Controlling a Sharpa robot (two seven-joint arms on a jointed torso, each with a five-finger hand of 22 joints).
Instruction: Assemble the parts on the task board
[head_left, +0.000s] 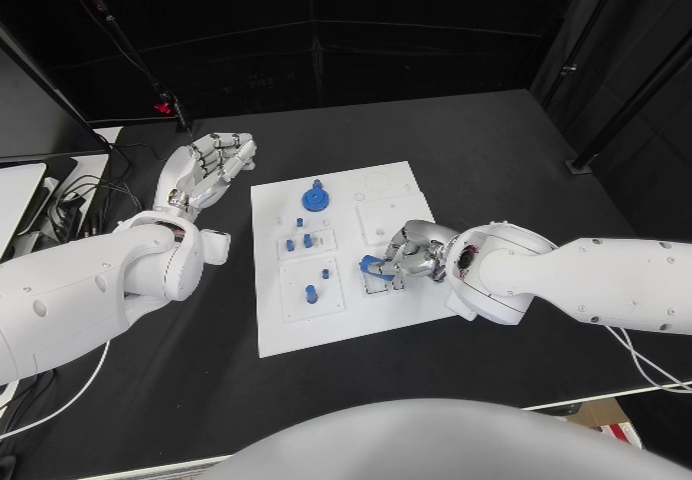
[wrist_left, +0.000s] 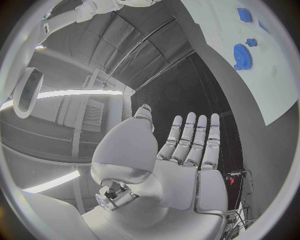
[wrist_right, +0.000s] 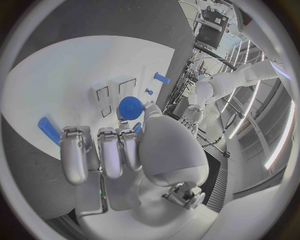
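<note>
The white task board (head_left: 378, 195) lies mid-table. A blue gear (head_left: 315, 198) sits near its far edge, and small blue pegs (head_left: 299, 242) stand in its square frames nearer me. My right hand (head_left: 410, 254) is over the board's right half and pinches a round blue part (head_left: 371, 265) between thumb and fingers. The right wrist view shows that hand (wrist_right: 119, 150) with the blue part (wrist_right: 130, 107) at its fingertips. My left hand (head_left: 211, 166) hovers over the black table left of the board, fingers spread and holding nothing. The left wrist view shows the same open hand (wrist_left: 187, 150) and the gear (wrist_left: 240, 54).
A blue peg (head_left: 310, 294) stands in the near-left frame, also visible as a blue peg (wrist_right: 48, 129) from the right wrist. Cables and a pale device (head_left: 22, 195) lie at the table's far left. Black table surrounds the board.
</note>
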